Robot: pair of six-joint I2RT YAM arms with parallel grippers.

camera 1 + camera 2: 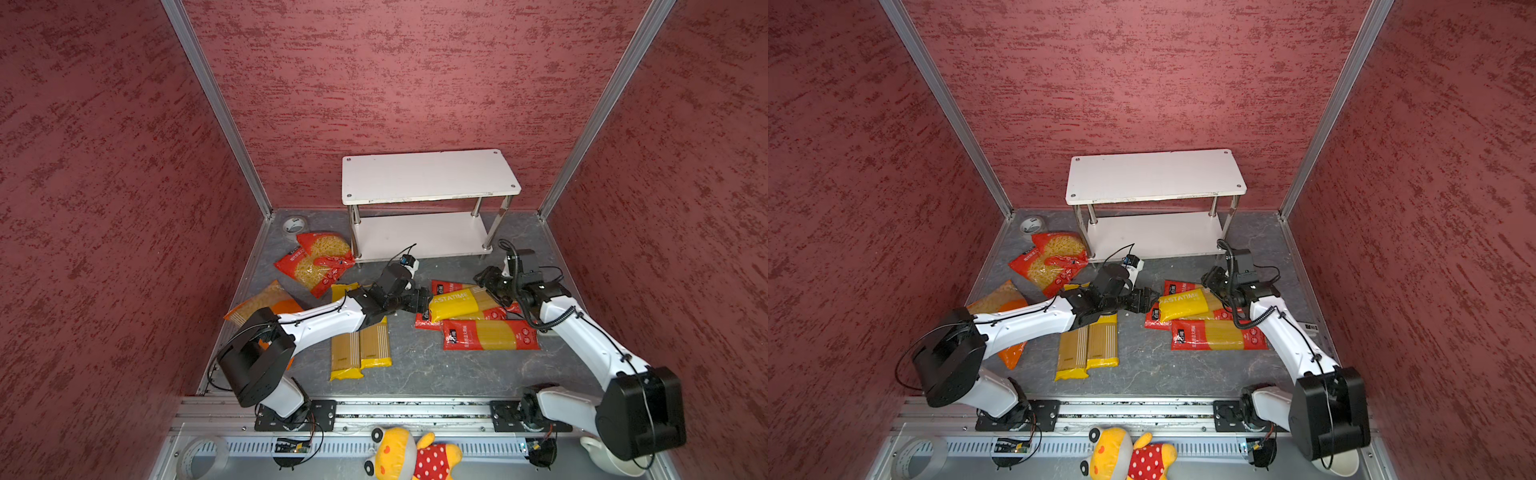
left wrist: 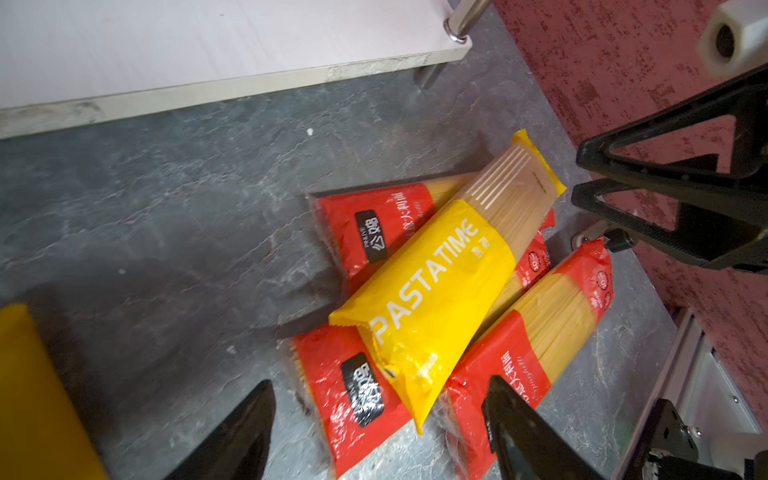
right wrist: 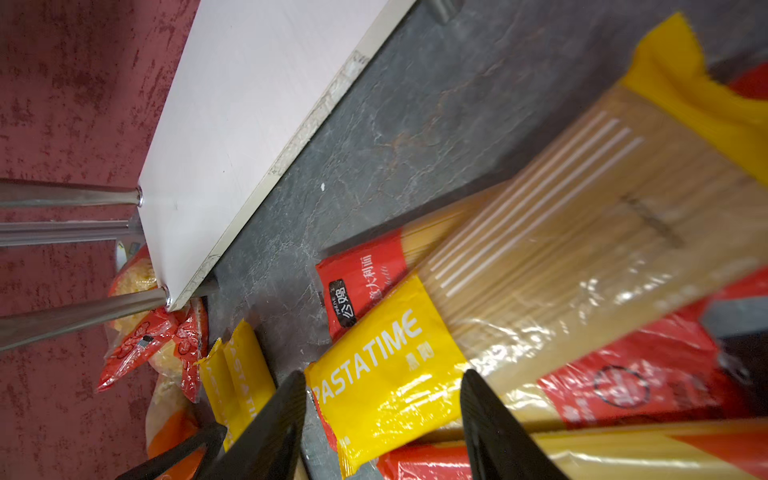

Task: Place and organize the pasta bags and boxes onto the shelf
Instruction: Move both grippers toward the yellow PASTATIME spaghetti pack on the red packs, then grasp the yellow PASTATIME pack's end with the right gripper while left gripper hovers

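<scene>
The left gripper (image 2: pixel 380 382) has its fingers spread wide. The label end of a yellow PASTATIME pack (image 1: pixel 455 303) lies between them, and neither finger presses it. The right gripper (image 3: pixel 384 373), fingers also apart, hangs just off that pack's other end. The pack rests slantwise across three red spaghetti packs (image 1: pixel 490 334) on the dark grey, marbled floor (image 1: pixel 415 370).

Under the left arm, two more yellow packs (image 1: pixel 359 345) lie side by side. Near the left wall are an orange bag (image 1: pixel 266 301) and two red bags (image 1: pixel 318 262) of short pasta.

The shelf (image 1: pixel 428 174), white boards on chrome legs, stands against the back wall. A roll of tape (image 1: pixel 295 225) sits in the back left corner.

Textured red walls (image 1: pixel 415 83) close three sides, joined by aluminium posts (image 1: pixel 216 108). Both arm bases sit on a metal rail (image 1: pixel 415 409) at the front, with a plush toy (image 1: pixel 411 455) beyond it.
</scene>
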